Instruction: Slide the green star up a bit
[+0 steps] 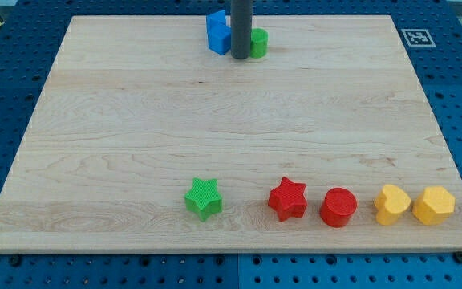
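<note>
The green star [204, 198] lies near the view's bottom, a little left of centre, on the wooden board [119, 120]. My tip [240, 56] is far from it, near the view's top centre, between a blue block [218, 33] on its left and a green cylinder [258, 42] on its right. The rod partly hides both of those blocks.
To the right of the green star, along the view's bottom, lie a red star [287, 198], a red cylinder [338, 207], a yellow block [392, 204] and a yellow hexagon [433, 205]. A printed marker tag [416, 36] sits off the board's top right corner.
</note>
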Action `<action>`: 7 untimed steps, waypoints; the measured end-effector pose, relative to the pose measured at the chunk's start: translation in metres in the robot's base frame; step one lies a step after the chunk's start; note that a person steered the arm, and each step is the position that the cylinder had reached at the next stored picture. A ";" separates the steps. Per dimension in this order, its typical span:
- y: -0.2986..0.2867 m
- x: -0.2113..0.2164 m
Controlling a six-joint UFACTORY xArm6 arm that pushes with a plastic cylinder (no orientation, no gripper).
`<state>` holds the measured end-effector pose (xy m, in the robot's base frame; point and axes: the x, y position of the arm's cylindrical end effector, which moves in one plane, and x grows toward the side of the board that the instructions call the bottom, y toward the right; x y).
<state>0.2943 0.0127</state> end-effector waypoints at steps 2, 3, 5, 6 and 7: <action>-0.044 0.089; -0.081 0.156; -0.127 0.300; -0.103 0.323; -0.103 0.323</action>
<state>0.6176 -0.0903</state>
